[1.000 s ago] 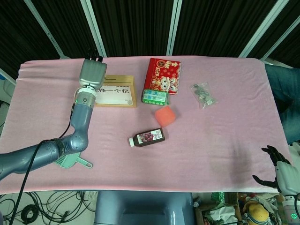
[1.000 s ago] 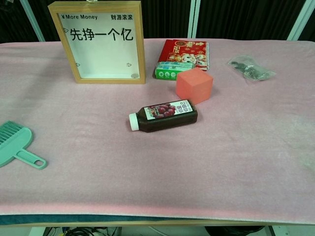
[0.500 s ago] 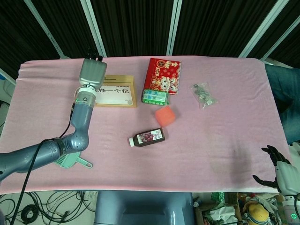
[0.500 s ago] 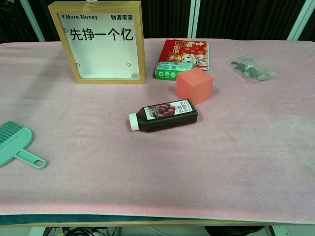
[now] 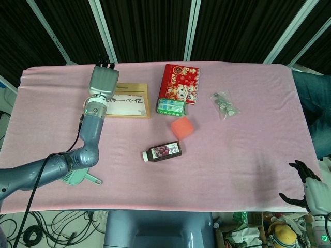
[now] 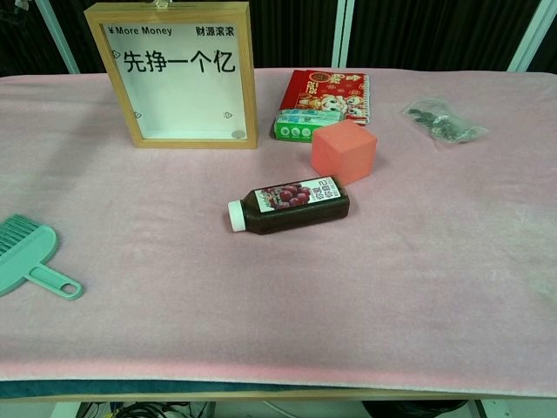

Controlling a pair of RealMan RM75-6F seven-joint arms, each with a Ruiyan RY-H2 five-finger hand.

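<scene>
The left hand (image 5: 104, 79) hung over the wooden frame (image 5: 128, 100) near the table's (image 5: 248, 155) far left edge — its grasp hidden. The right hand (image 5: 310, 187) — fingers spread, empty — sat off the near right corner.

Brightness: you get even, bright overhead light on the pink cloth (image 5: 232, 150) in both views.
Shadows: soft and short, close under the bottle (image 6: 291, 205) and cube (image 6: 344, 151).
Glare: faint sheen on the frame (image 6: 178, 78) glass.
Background: black at 12 o'clock.
Focus: sharp centre; your head view bends slightly at the edges.
</scene>
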